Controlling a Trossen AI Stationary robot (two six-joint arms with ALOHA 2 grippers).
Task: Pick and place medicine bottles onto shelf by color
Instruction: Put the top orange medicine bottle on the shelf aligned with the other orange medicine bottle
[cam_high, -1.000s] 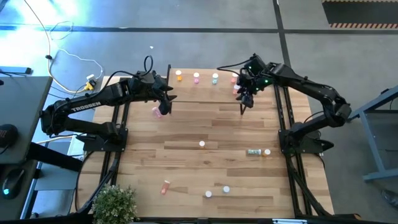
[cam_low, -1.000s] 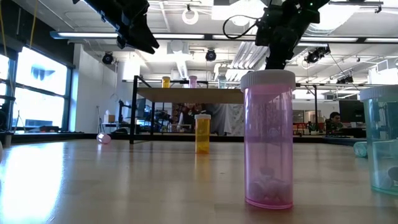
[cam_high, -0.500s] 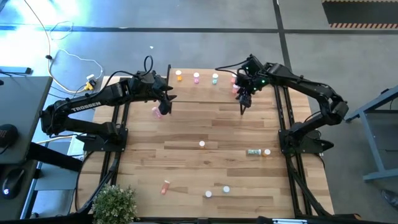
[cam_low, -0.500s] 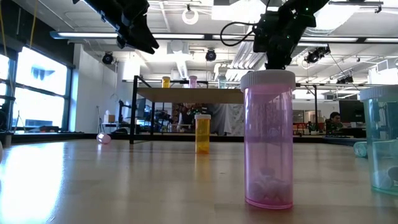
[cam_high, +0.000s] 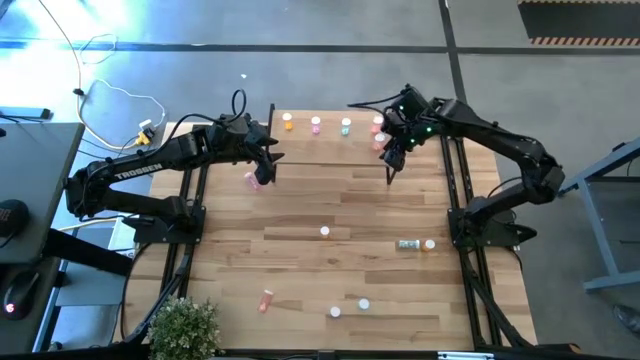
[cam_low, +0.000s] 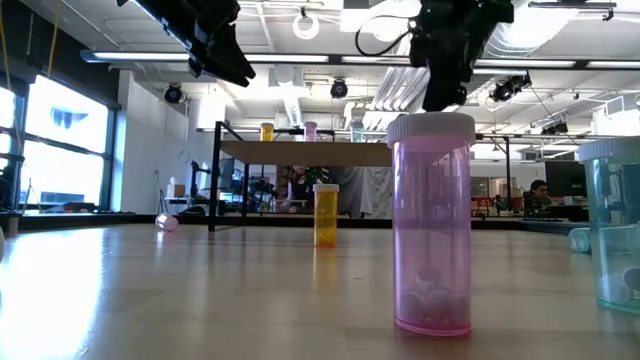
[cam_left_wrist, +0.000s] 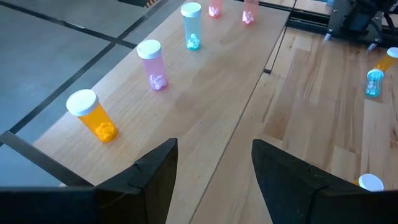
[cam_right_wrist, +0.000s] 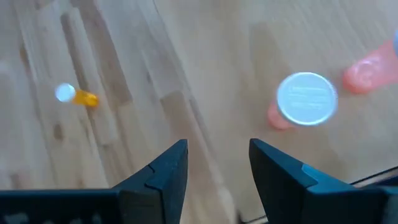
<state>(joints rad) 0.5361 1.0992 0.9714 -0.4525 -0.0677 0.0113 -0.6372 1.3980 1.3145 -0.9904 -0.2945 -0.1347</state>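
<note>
The shelf (cam_high: 330, 140) stands at the table's far edge. On it stand an orange bottle (cam_left_wrist: 93, 115), a pink one (cam_left_wrist: 152, 62), a teal one (cam_left_wrist: 191, 25) and two red ones (cam_high: 379, 133). My left gripper (cam_high: 266, 165) hangs open above the shelf's left end, near a pink bottle (cam_high: 250, 179) lying on the table. My right gripper (cam_high: 392, 156) hangs open above the shelf's right end, with a red bottle's white cap (cam_right_wrist: 306, 98) just beside its fingers. Neither gripper has anything between its fingers (cam_right_wrist: 168, 168).
More bottles are scattered on the table: an upright one (cam_high: 325, 231) mid-table, a teal one on its side (cam_high: 407, 244) beside an orange one (cam_high: 429, 244), and three near the front edge (cam_high: 334, 312). A potted plant (cam_high: 185, 325) stands at the near left corner.
My right gripper has rolled a little about its own pointing line and risen slightly over the shelf's right end. The bottles on the shelf stand as before.
</note>
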